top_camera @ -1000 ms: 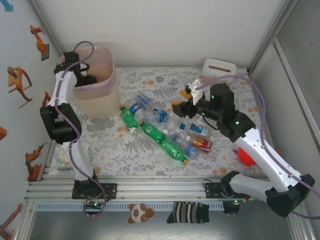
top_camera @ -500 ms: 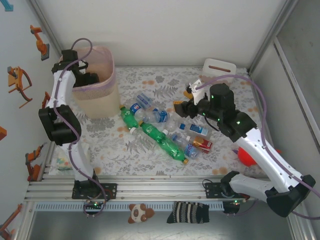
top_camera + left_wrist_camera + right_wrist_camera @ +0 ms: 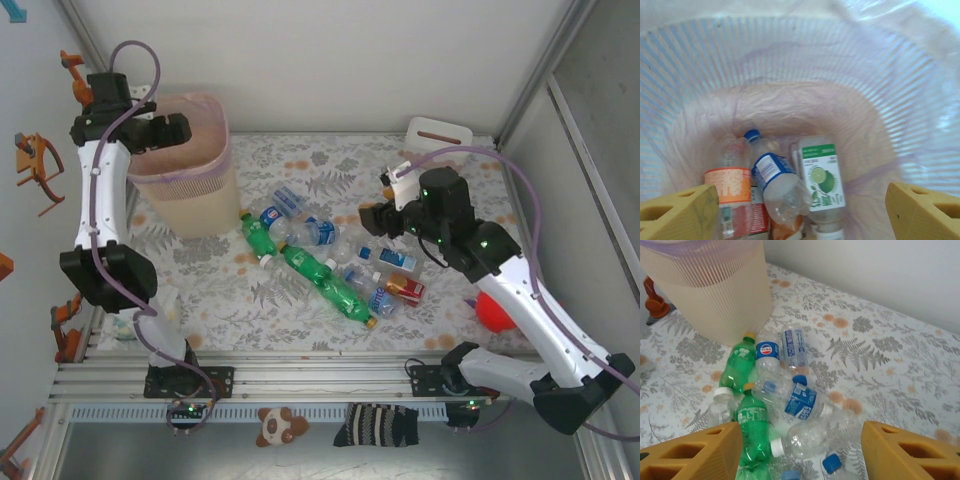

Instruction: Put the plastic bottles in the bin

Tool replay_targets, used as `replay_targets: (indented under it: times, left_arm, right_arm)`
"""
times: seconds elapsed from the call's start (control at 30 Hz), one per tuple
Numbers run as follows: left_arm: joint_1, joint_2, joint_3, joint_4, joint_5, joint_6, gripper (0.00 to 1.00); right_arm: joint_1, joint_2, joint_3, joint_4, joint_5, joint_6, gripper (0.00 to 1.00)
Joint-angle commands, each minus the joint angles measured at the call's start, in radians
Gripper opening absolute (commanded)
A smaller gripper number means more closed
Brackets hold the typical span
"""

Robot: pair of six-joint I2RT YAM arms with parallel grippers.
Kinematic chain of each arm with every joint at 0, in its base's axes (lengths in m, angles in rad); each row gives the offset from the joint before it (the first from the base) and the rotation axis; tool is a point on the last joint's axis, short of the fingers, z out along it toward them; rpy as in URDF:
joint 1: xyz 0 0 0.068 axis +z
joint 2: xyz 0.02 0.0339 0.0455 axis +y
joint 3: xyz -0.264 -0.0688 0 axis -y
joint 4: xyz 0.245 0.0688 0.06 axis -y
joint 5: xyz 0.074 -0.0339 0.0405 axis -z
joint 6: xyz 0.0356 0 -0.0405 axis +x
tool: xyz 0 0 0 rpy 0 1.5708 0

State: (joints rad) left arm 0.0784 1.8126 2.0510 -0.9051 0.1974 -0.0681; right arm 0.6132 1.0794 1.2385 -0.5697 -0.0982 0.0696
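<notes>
Clear and green plastic bottles [image 3: 318,262] lie heaped on the bench [image 3: 235,295] (a few are inside the beige bin [image 3: 197,200], far left). The left gripper [image 3: 165,132] above the bin and the right gripper [image 3: 372,218] beside the heap are both open and empty.

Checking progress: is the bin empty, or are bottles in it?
Not empty. The left wrist view looks down into the bin, and several bottles lie at its bottom.

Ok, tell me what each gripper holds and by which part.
Nothing held. Left gripper open above the bin; right gripper open above the plastic bottles.
</notes>
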Motion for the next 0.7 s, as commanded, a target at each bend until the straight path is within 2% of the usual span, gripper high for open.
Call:
replay_targets:
  times: [0.0,0.17,0.43,0.67]
  left_arm:
    - [0.002,-0.067,0.032,-0.024,0.1,-0.03,0.86]
    - [0.0,-0.159,-0.008,-0.008,0.182,-0.064,0.86]
    - [-0.016,-0.358,-0.231,0.099,0.301,-0.15,0.86]
    - [-0.11,-0.509,-0.442,0.178,0.326,-0.212,0.86]
  right_arm:
    - [0.005,0.02,0.03,-0.102,0.049,0.042,0.62]
    - [0.005,0.044,0.022,-0.195,0.084,0.127,0.59]
    - [0.005,0.07,-0.051,-0.295,0.098,0.253,0.52]
    - [0.005,0.15,-0.069,-0.391,0.099,0.284,0.48]
